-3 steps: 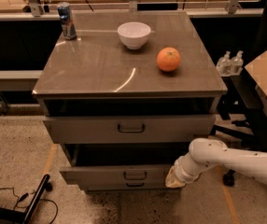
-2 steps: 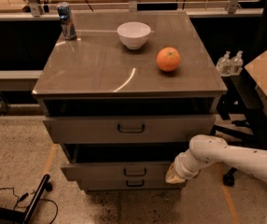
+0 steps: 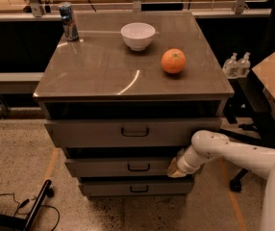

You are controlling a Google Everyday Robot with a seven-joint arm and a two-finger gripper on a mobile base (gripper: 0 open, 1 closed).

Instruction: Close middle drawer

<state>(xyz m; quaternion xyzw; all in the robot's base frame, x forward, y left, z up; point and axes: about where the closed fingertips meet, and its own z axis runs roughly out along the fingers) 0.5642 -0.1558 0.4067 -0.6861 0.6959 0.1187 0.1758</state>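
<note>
The middle drawer (image 3: 123, 167) is a long low grey front with a small dark bail handle (image 3: 138, 167), sitting between the taller top drawer (image 3: 128, 132) and the bottom drawer (image 3: 135, 188). It stands only slightly out from the cabinet. My gripper (image 3: 177, 169) at the end of the white arm (image 3: 233, 153) is pressed against the right end of the middle drawer's front. The arm reaches in from the lower right.
On the cabinet top (image 3: 99, 66) stand a drink can (image 3: 68, 21), a white bowl (image 3: 137, 35) and an orange (image 3: 173, 61). The top drawer sticks out a little. A chair base (image 3: 248, 124) and a wooden table (image 3: 274, 76) stand at the right. A black bar (image 3: 31, 211) and cables lie on the floor at the left.
The middle drawer has slid inward toward the cabinet. My gripper has moved with it, staying against its right end.
</note>
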